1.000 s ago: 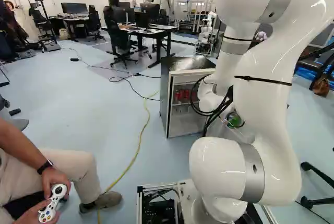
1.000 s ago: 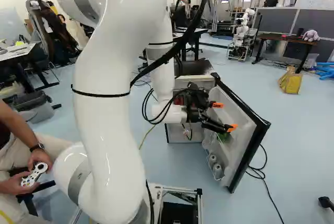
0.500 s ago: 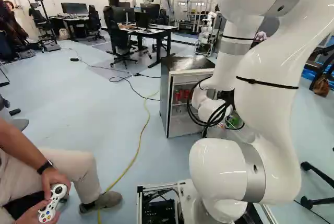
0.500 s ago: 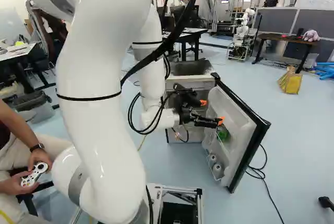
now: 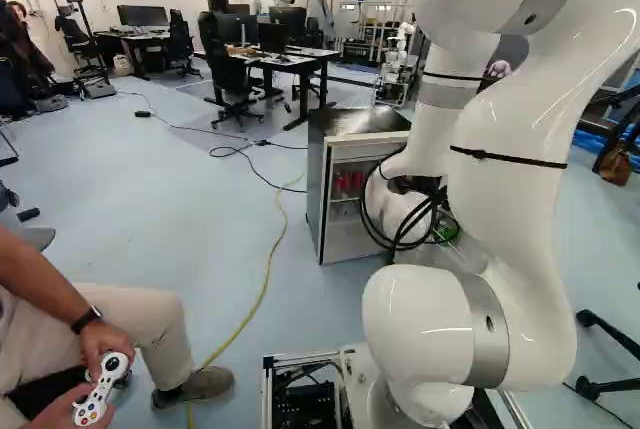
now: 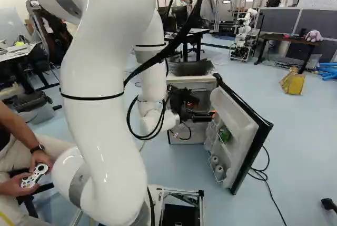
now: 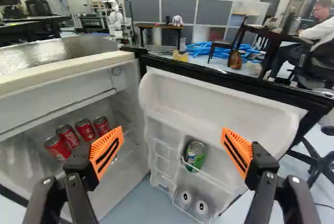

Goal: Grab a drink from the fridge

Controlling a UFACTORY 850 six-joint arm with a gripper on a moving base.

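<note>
- The gripper is standing open, its orange pads facing each other wide apart and gripping nothing.
- Compared with the preceding right base view, the fingertips are drawing back from the door shelves, toward the cabinet side. The arm is shifting with them; its lowest joint is keeping its place.
- The green can is standing ahead of the fingers, between them in the wrist view, in a door shelf and apart from both pads. It is holding its earlier position, and is now showing clear of the fingertip in the right base view.
- Two pale-topped cans are sitting in the lower door shelf, below the green can and between the fingers' lines.
- The fridge door is standing open ahead of the fingers, its inner side facing them; its position is remaining unchanged.
- Four red cans are standing in a row inside the fridge cabinet, beyond the cabinet-side finger.
- Farthest out, another robot is standing beyond the fridge.
</note>
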